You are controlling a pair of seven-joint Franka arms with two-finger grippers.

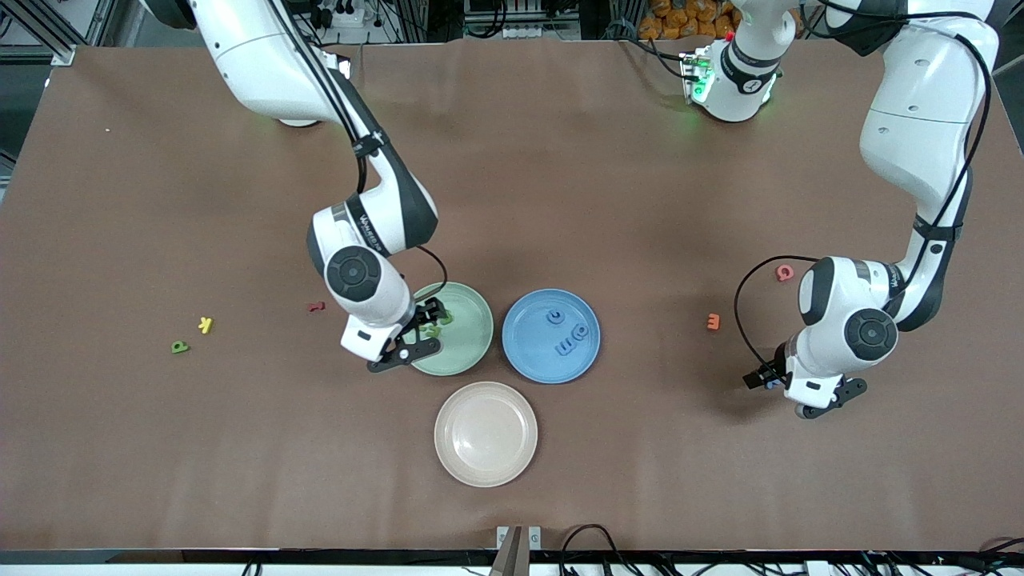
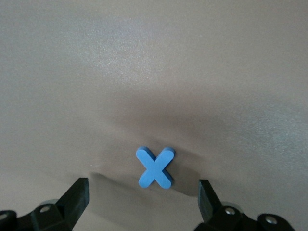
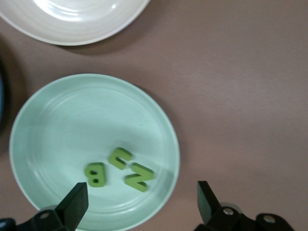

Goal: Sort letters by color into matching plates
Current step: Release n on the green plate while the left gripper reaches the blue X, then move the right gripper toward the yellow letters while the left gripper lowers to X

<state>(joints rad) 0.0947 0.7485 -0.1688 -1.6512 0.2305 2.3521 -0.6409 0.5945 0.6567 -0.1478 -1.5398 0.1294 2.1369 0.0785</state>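
My left gripper [image 1: 764, 380] is open and low over the bare table at the left arm's end. A blue X letter [image 2: 155, 167] lies flat just ahead of its open fingertips [image 2: 77, 197], untouched. My right gripper [image 1: 432, 316] is open and empty over the mint green plate [image 1: 468, 344], which holds three green letters [image 3: 118, 169]. The blue plate [image 1: 528, 344] beside it holds three blue letters [image 1: 566, 336]. A fourth green letter [image 1: 180, 346] lies on the table toward the right arm's end.
The cream plate [image 1: 486, 434] sits nearer the front camera than the other two plates. A yellow letter [image 1: 206, 324] and a red one [image 1: 317, 306] lie toward the right arm's end. An orange letter [image 1: 714, 322] and a pink one [image 1: 785, 273] lie near the left arm.
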